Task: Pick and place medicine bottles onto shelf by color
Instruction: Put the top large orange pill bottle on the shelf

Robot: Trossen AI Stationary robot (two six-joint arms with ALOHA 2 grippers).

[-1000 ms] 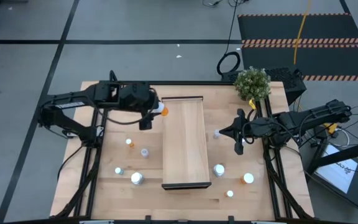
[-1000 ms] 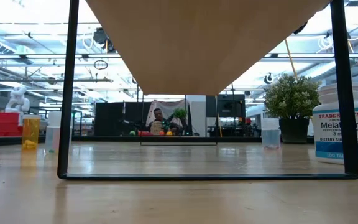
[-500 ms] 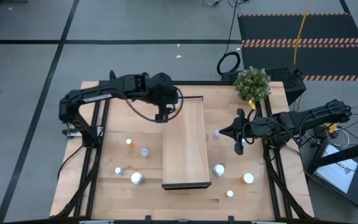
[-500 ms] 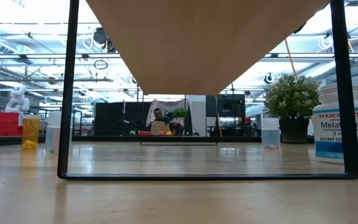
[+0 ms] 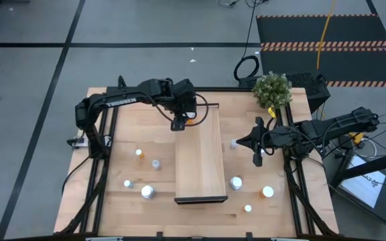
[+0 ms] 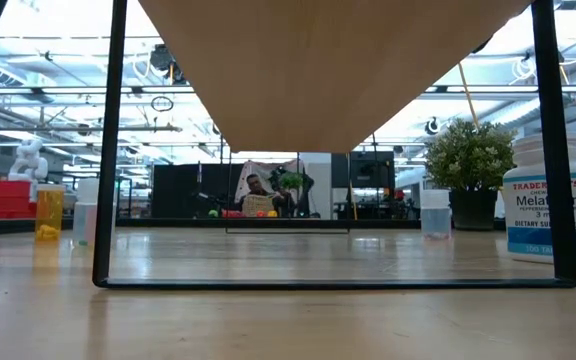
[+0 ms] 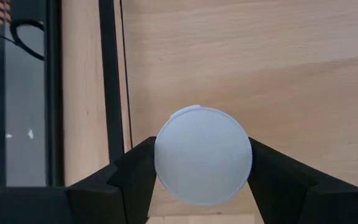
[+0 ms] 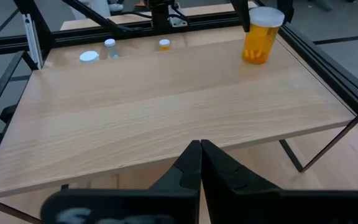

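My left gripper (image 5: 183,122) holds an orange medicine bottle (image 5: 191,119) with a white cap (image 7: 202,155), over the far left corner of the light-wood shelf (image 5: 200,161). The right wrist view shows this bottle (image 8: 256,42) upright at that corner. Whether its base touches the shelf I cannot tell. My right gripper (image 5: 258,155) hangs shut beside the shelf's right edge and holds nothing. Other medicine bottles stand on the table left (image 5: 147,192) and right (image 5: 236,182) of the shelf. My left gripper pinches the bottle's round white cap by its rim (image 7: 163,155) between its two fingers (image 7: 135,177), one on either side. The fingers come from above, slanting down. The bottle stays upright below them, its orange body (image 8: 255,50) over the shelf's corner.
A potted plant (image 5: 272,89) stands at the table's far right corner. The shelf rests on thin dark legs (image 6: 108,150), and in the low view a white labelled bottle (image 6: 553,215) and an orange one (image 6: 49,212) stand beside them. The shelf's middle (image 8: 166,106) is bare wood.
My left gripper has carried the orange bottle toward the table's right edge, from beside the shelf's left edge to over its far left corner. The bottle has stayed upright in the hold.
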